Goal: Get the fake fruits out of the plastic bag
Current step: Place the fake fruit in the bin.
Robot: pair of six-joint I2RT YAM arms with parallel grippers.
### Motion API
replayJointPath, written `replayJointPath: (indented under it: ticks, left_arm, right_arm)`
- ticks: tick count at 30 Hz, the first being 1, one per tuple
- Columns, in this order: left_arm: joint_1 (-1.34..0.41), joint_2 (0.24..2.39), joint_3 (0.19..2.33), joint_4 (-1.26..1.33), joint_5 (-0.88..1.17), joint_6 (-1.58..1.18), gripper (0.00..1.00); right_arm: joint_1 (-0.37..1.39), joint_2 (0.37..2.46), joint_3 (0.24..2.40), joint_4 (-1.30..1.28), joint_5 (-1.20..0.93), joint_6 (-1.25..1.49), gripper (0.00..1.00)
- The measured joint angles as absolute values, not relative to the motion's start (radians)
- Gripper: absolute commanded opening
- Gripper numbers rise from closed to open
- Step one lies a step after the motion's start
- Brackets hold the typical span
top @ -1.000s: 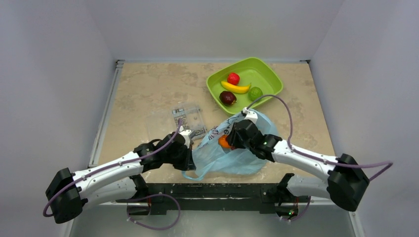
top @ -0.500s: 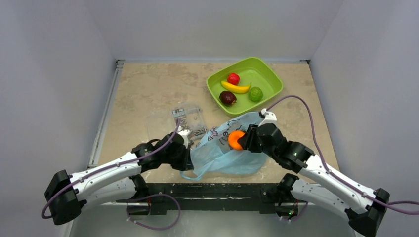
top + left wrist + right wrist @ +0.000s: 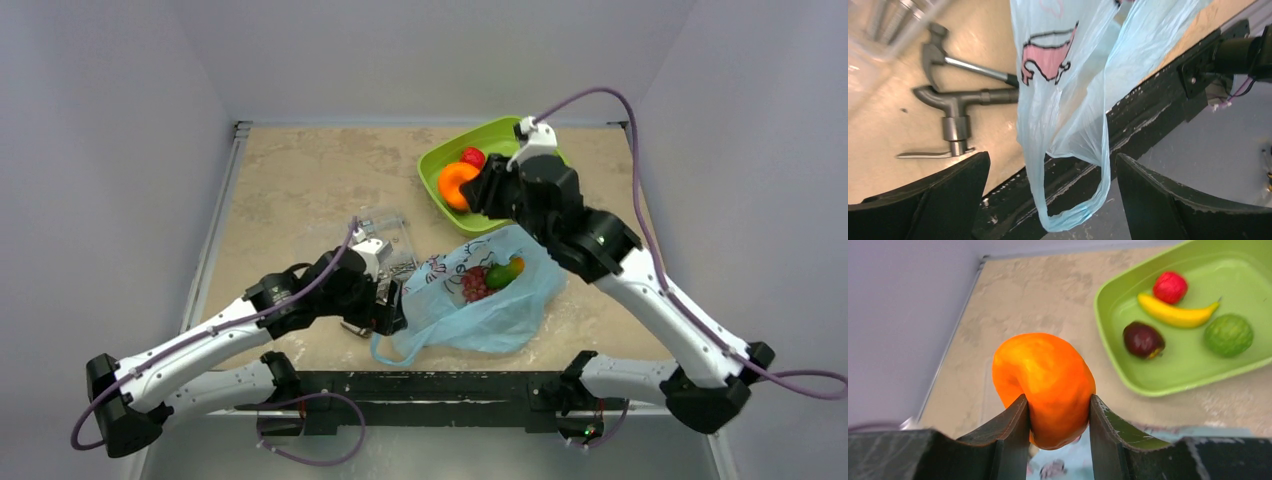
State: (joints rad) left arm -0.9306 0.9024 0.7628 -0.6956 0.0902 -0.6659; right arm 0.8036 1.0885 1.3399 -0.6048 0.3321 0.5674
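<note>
Orange-coloured and glossy, the orange (image 3: 1043, 385) fills the middle of the right wrist view, squeezed between the right fingers (image 3: 1008, 432), which are closed on it. It is held in the air; seen from above it sits at the left rim of the tray (image 3: 430, 160).

From above, the right arm covers most of the tray, and only the red fruit (image 3: 472, 157) shows. The right wrist view gives the full count: red fruit, banana (image 3: 1175, 313), plum (image 3: 1143, 339) and a round green fruit (image 3: 1228, 335), lying apart on the tray floor.

On the near side of the tray the bag (image 3: 490, 320) lies on the worktop (image 3: 300, 180), mouth open. Only the top view looks inside. Red grapes (image 3: 474, 283), a green piece (image 3: 497, 277) and a small orange-yellow bit (image 3: 516, 265) crowd together there.

Near-left of the tray, at the bag's left edge, the left fingers (image 3: 933, 200) stand wide apart. The left wrist view shows a fold of the bag and its loop handle (image 3: 1104, 160) hanging between them; whether the film touches either finger I cannot tell. That view alone shows clearly a hammer (image 3: 968, 66) and a grey pipe-shaped tool (image 3: 953, 100) lying on the worktop beside the bag. From above, the left arm hides most of both. A clear box of screws (image 3: 385, 235) lies left of the tray.
</note>
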Motion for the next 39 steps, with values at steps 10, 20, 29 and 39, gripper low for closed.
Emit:
replayJointPath:
  ticks: [10,20,29,39]
  left_arm:
    - [-0.836,1.016,1.253,-0.946,-0.066,-0.430,1.00]
    - [-0.753,1.597,1.682,-0.976,0.186,-0.216,0.92]
    - [-0.753,1.637,1.502,-0.902,0.281,-0.140,0.75]
    - [-0.792,1.570,1.413,-0.830,0.260,-0.138,0.61]
  right_arm:
    - [0.505,1.642,1.580,-0.476,0.286,0.414,0.00]
    - [0.496,2.052,1.757,-0.448,0.278,0.356,0.27]
    - [0.496,2.128,1.840,-0.465,0.270,0.339,0.84]
    - [0.496,1.922,1.756,-0.589,0.298,0.338,0.91]
